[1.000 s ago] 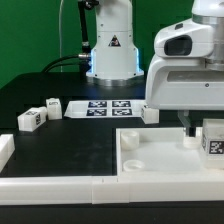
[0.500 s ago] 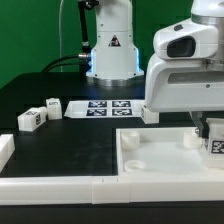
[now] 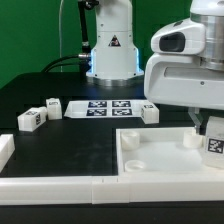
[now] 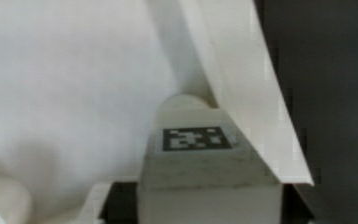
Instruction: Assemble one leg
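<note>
My gripper is shut on a leg, a small white block with a black-and-white marker, and holds it upright at the corner of the large white panel on the exterior view's right. In the wrist view the leg stands between my dark fingers, over the panel's flat face and beside its raised rim. I cannot tell whether the leg's lower end touches the panel. Three more legs lie on the black table.
The marker board lies behind the panel near the robot base. Long white border bars run along the front, with a short white piece at the exterior view's left.
The arm's wrist housing has turned slightly in place. The held leg stays at the panel's corner.
</note>
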Controlling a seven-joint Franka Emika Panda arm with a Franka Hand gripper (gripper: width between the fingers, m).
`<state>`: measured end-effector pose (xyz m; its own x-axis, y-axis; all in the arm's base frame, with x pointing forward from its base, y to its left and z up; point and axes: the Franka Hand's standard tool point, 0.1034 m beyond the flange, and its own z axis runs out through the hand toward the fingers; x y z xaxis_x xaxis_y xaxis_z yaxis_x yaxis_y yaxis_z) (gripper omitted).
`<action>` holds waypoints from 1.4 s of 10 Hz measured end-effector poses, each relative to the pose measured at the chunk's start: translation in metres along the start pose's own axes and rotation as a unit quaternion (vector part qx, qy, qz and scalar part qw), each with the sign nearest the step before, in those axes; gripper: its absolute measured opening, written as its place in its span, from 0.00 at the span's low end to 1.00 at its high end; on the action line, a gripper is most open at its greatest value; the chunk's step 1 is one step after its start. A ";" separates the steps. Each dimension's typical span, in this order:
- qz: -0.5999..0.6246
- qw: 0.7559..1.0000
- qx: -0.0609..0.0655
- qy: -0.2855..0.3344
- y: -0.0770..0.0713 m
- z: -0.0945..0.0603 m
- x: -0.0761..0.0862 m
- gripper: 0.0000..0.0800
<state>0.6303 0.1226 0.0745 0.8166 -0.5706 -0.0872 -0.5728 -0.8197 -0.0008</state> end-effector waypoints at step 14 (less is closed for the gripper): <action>0.179 0.984 -0.010 0.005 0.000 -0.001 0.002 0.79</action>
<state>0.6322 0.1209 0.0757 0.5628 -0.8238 -0.0681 -0.8230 -0.5661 0.0473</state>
